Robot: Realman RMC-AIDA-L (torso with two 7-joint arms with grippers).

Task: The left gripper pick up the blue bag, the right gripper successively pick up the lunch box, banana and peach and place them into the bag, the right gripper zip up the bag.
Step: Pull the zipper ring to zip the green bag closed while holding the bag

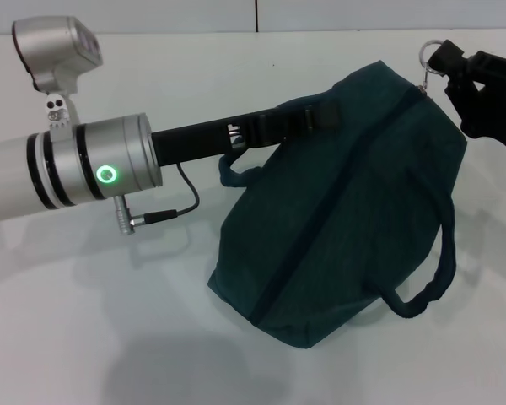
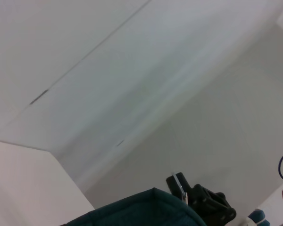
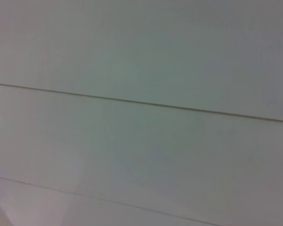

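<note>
- In the head view we see the bag (image 1: pixel 346 211) held up over the white surface (image 1: pixel 84 337), filling the middle and the 3 o'clock half of the picture.
- Its zip line runs as a dark seam from 1 o'clock down to 7 o'clock and looks closed along the length that shows.
- One loop handle (image 1: pixel 426 278) hangs at 4 o'clock; the other handle (image 1: pixel 236 173) curls out near the centre.
- Our left arm reaches in from 9 o'clock, and its left end effector (image 1: pixel 308 118) lies against the bag's upper edge by a black strap; we cannot tell whether its fingers are apart or together.
- Our right end effector (image 1: pixel 451 63) sits at 2 o'clock, at the bag's top corner, right beside the ring pull (image 1: pixel 428 52); it is clamped on the ring.
- The left wrist view shows the bag's edge (image 2: pixel 146 212) at 6 o'clock with the right end effector (image 2: pixel 203 202) beside it, against a pale wall.
- The right wrist view shows only a pale panelled wall (image 3: pixel 141 61).
</note>
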